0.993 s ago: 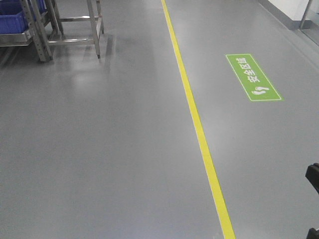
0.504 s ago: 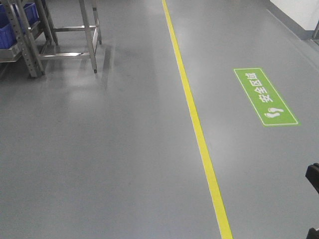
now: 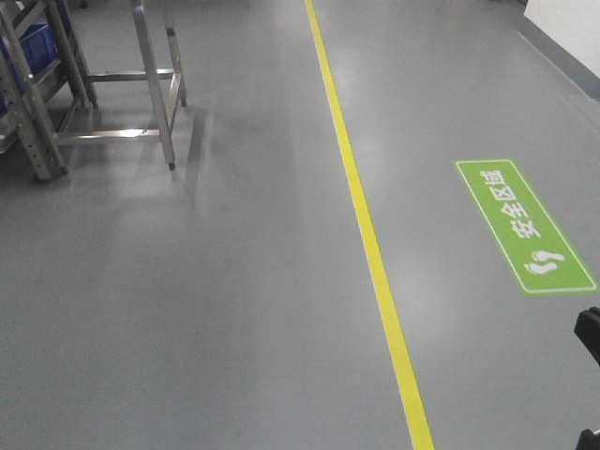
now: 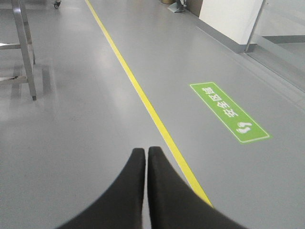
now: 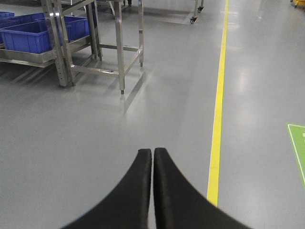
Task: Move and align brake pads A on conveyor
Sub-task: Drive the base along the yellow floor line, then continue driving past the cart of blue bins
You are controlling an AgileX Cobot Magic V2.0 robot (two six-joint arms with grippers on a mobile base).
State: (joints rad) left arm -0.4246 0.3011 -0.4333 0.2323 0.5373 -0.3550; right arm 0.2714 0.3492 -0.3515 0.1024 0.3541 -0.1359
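Note:
The brake pads A and the conveyor are out of view in every frame; only grey factory floor shows. In the left wrist view my left gripper (image 4: 146, 151) is shut with nothing between its black fingers, held above the floor beside a yellow line (image 4: 138, 90). The right wrist view has my right gripper (image 5: 152, 152) shut and empty too, pointing over bare floor. A black piece of arm (image 3: 589, 333) sits at the front view's right edge.
A yellow floor line (image 3: 361, 216) runs away down the middle. A green floor sign (image 3: 523, 225) lies to its right. Steel table legs (image 3: 155, 94) and racking with blue bins (image 5: 33, 36) stand at the left. A white wall base (image 4: 228, 24) is far right.
The floor, the green sign and the steel frame have slid down and outward in the front view, so the base has rolled forward. Both grippers hold the same pose.

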